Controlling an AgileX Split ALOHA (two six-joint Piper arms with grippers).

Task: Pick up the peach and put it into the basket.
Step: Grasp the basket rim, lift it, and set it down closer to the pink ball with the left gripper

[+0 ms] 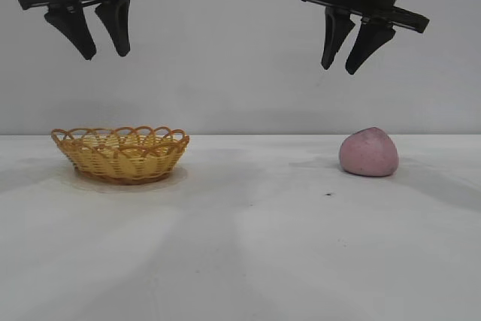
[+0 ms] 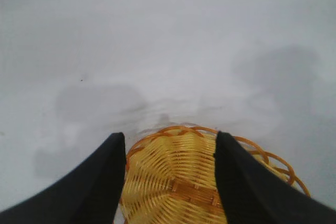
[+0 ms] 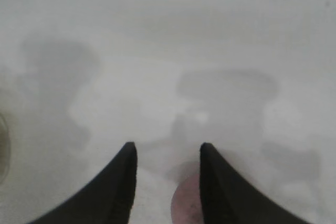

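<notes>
The right arm's black end effector (image 3: 167, 153) hung above the pale grey-white tabletop (image 3: 168, 35), its two dark tapered fingers (image 3: 113, 190) spread apart with a clear gap between them. Below that gap, partly hidden behind one finger, sat the dull pink-mauve rounded peach (image 3: 185, 203), touching neither finger. Soft grey shadows lay on the tabletop beyond the fingertips.

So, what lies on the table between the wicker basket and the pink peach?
Nothing: the exterior view shows bare white table between the yellow woven wicker basket and the pink-mauve rounded peach.
</notes>
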